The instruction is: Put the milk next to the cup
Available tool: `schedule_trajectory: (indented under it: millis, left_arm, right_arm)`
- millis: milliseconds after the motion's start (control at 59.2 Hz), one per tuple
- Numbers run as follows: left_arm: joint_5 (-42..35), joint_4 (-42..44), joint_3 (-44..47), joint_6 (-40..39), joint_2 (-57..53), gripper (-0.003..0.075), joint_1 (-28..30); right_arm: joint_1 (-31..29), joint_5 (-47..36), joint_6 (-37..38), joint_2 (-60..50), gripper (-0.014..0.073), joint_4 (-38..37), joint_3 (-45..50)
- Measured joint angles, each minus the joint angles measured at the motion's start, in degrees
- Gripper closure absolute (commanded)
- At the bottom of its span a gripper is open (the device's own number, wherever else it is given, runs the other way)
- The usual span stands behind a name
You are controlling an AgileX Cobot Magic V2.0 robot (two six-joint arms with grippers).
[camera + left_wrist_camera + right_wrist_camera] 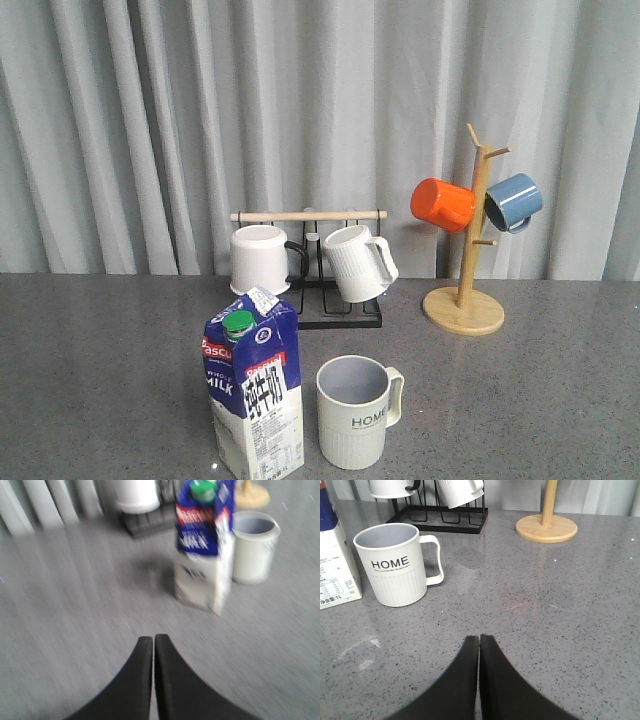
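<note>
The milk (254,392), a tall blue-and-white carton with a green cap, stands upright on the grey table just left of the cup (357,411), a cream ribbed mug lettered "HOME". The left wrist view is blurred and shows the milk (205,545) with the cup (254,546) behind it. The right wrist view shows the cup (396,565) and an edge of the milk (335,575). My left gripper (153,638) is shut and empty, well short of the milk. My right gripper (479,638) is shut and empty, apart from the cup. Neither gripper shows in the front view.
A black rack (335,300) behind holds a plain white mug (260,258) and a white ribbed mug (357,262). A wooden mug tree (466,300) at back right carries an orange mug (442,204) and a blue mug (513,201). A grey curtain hangs behind.
</note>
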Motion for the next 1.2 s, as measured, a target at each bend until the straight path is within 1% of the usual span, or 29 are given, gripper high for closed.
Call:
schedule_trajectory:
  millis: [118,203,270,321,389,456,625,726,895,1200]
  left_arm:
    - [-17.3,1.1,12.1,-0.6,-4.1,0.0728,3.4]
    - [-27.0,1.2,21.2,-2.3,-8.2,0.0728,6.6]
    - [-30.6,1.2,27.2,-5.3,-11.4,0.0728,9.3]
    - [-31.6,1.2,30.7,-7.9,-13.6,0.0728,11.3]
    - [-31.3,1.2,33.3,-10.8,-16.3,0.0728,13.7]
    - [-30.2,1.2,33.7,-12.8,-19.1,0.0727,16.3]
    - [-24.9,1.2,33.7,-12.5,-25.7,0.0727,20.6]
    - [-22.9,1.2,33.7,-10.6,-28.9,0.0727,21.1]
    - [-21.0,1.2,33.7,-9.2,-29.4,0.0727,21.1]
    - [-20.7,1.2,33.7,-9.2,-29.4,0.0727,21.1]
  right_arm:
    - [0.0,0.0,0.0,0.0,0.0599,0.0,0.0]
    - [0.0,0.0,0.0,0.0,0.0599,0.1,0.0]
    - [0.0,0.0,0.0,0.0,0.0599,0.1,0.0]
    - [0.0,0.0,0.0,0.0,0.0599,0.1,0.0]
    - [0.0,0.0,0.0,0.0,0.0599,0.1,0.0]
    - [0.0,0.0,0.0,0.0,0.0599,0.1,0.0]
    - [0.0,0.0,0.0,0.0,0.0599,0.1,0.0]
    - [0.0,0.0,0.0,0.0,0.0599,0.1,0.0]
    - [0.0,0.0,0.0,0.0,0.0599,0.1,0.0]
    - [0.0,0.0,0.0,0.0,0.0599,0.1,0.2]
